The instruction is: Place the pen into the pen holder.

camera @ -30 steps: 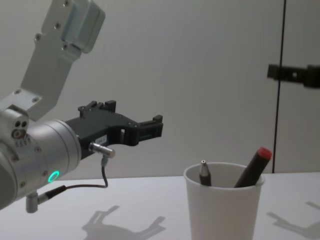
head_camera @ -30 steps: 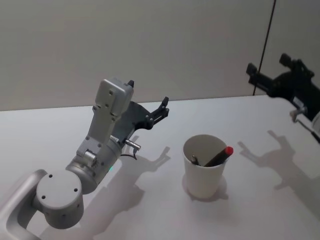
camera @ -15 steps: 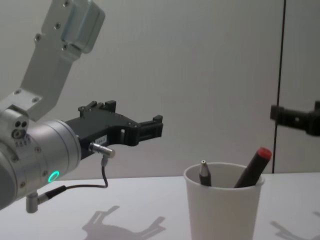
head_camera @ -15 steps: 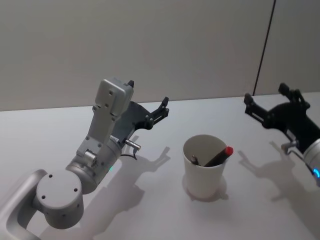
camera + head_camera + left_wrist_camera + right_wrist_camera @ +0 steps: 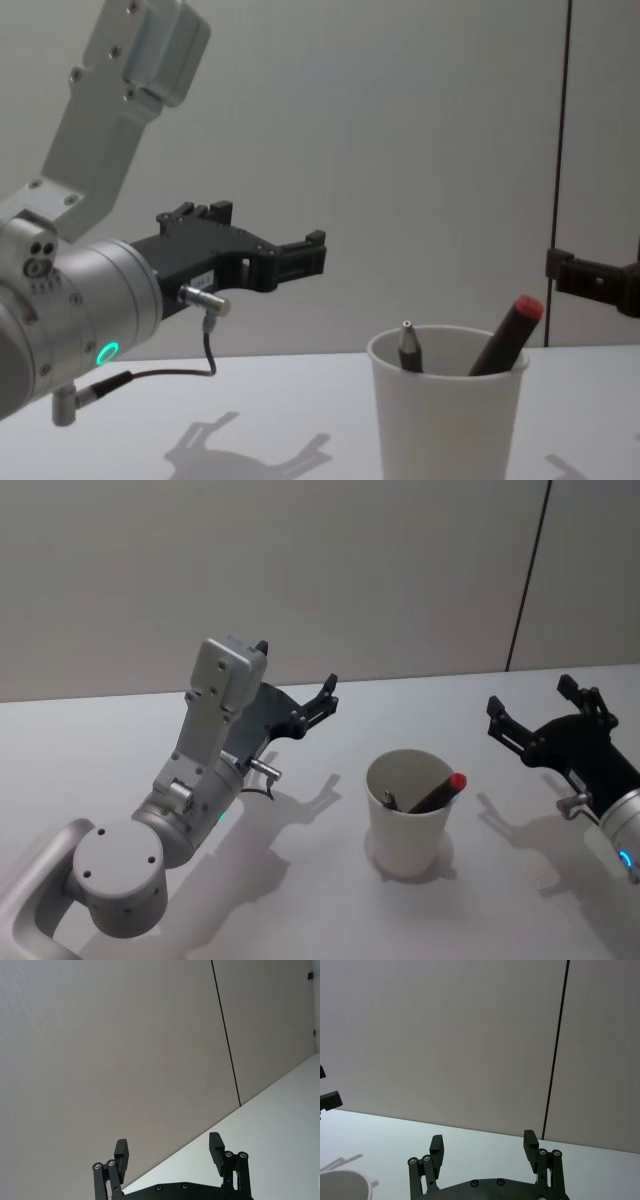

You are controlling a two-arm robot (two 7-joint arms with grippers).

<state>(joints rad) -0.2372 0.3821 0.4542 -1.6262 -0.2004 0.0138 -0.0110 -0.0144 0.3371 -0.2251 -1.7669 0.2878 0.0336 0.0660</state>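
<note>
Lower than it was a second ago, the right gripper (image 5: 545, 720) has dropped from high beside the cup to hang still higher than the cup's rim, on the cup's right. Its jaws are spread wide and hold nothing. Left of the cup, the left gripper (image 5: 322, 698) has not stirred; it hangs raised, jaws likewise spread and empty.

One white paper cup (image 5: 406, 822) stands between the two grippers, nearer the right one. Two pens are counted inside it: a dark pen with a red cap (image 5: 438, 793) leaning toward the right gripper, its long axis tilted up over the rim, and a silver-tipped pen (image 5: 408, 345) standing more upright on the cup's left side. Judging by this, the placing looks done, with nothing left for the jaws to fetch.
</note>
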